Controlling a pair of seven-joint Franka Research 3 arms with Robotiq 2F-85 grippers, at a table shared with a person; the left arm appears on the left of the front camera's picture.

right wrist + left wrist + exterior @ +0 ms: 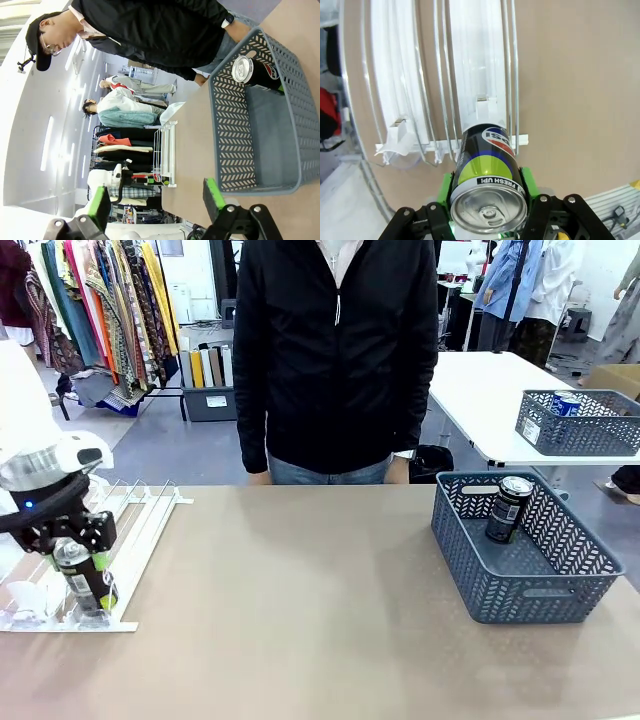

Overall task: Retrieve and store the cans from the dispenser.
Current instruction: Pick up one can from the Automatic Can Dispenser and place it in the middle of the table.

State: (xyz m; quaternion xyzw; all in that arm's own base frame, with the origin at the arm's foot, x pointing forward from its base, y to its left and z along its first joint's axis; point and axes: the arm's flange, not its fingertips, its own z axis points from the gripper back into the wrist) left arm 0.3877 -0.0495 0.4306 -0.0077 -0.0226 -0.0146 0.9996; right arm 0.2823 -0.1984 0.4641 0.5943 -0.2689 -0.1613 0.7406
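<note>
One can (508, 508) stored in basket (520, 592); left gripper (487, 184) clamped on second can (487, 162) at dispenser (140, 512) low end, not yet carried over; right gripper (156, 197) open, empty.

A clothes rack (105, 300) hangs at ten o'clock; a white table (480, 390) stands at two o'clock on grey floor (165, 452).

The can (487, 165) in my left gripper (487, 184) reads "FRESH UP!" in white capitals on a black band just under its rim. Farther down its side is part of the Pepsi name. The label (527, 430) on the far basket (590, 430) is too small to read.
</note>
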